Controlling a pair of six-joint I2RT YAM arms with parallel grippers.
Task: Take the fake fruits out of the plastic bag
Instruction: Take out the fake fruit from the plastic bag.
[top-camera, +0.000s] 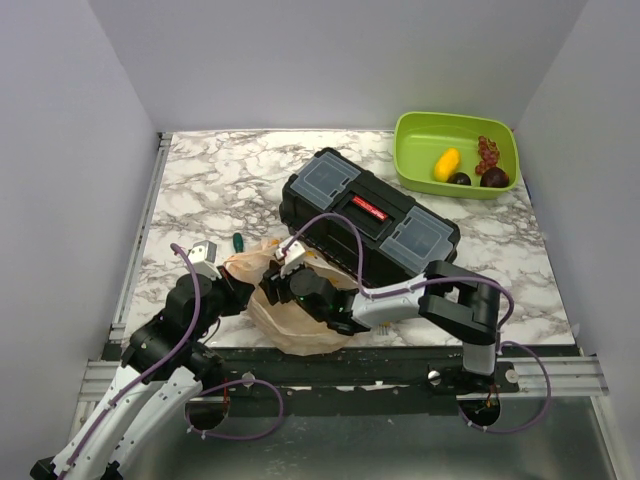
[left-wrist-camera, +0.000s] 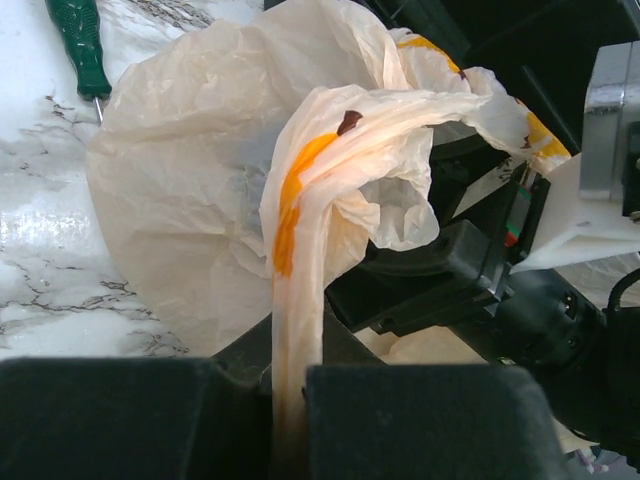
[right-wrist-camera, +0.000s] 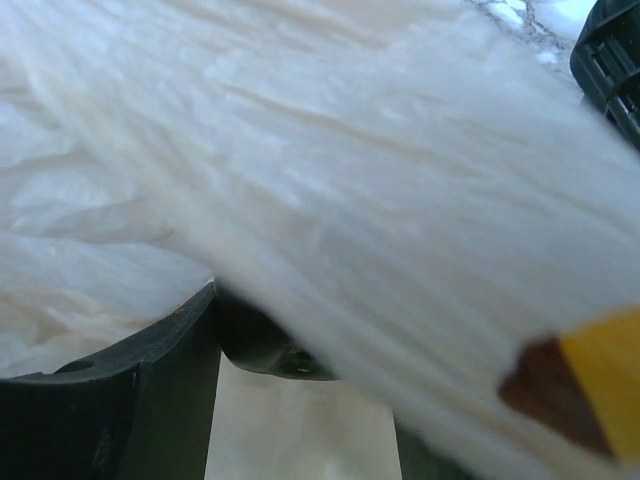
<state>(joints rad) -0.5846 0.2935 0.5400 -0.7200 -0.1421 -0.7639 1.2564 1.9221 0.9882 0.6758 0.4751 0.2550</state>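
**Top view.** The bag (top-camera: 300, 322) lies crumpled on the marble table (top-camera: 210, 180), at the near edge and left of centre. Just beyond it is a black toolbox (top-camera: 370, 212). The left gripper (top-camera: 236, 290) meets the bag's left side. The right gripper (top-camera: 272, 288) comes in from the right, and its tips are lost in the plastic. A green screwdriver (top-camera: 239, 242) lies just beyond the bag's left end. In the far right corner a green bin (top-camera: 412, 150) holds the lemon (top-camera: 447, 163), two plums (top-camera: 460, 179) (top-camera: 494, 177) and a bunch of red grapes (top-camera: 488, 152). All of these are well apart from the bag.

**Left wrist.** The left gripper (left-wrist-camera: 290, 425) is closed tight. Its black fingers (left-wrist-camera: 110, 420) pinch a twisted strip of the bag (left-wrist-camera: 180, 180), which rises from between them and curls over to the right. An orange print runs along the strip. The rest of the bag billows to the left. The screwdriver (left-wrist-camera: 80, 50) lies at the far left on the marble. The black body of the right gripper (left-wrist-camera: 470, 270) sits at the bag's opening on the right. No fruit shows in the bag here.

**Right wrist.** Blurred pale bag (right-wrist-camera: 330, 180) fills nearly the whole view, with a yellow and brown print at the lower right. One black finger (right-wrist-camera: 120, 410) of the right gripper (right-wrist-camera: 305, 430) shows at the lower left. Only a sliver of the other finger shows, some way apart from the first. The plastic covers the tips, so I cannot tell whether they hold anything. A corner of the toolbox (right-wrist-camera: 612, 55) shows at the upper right.
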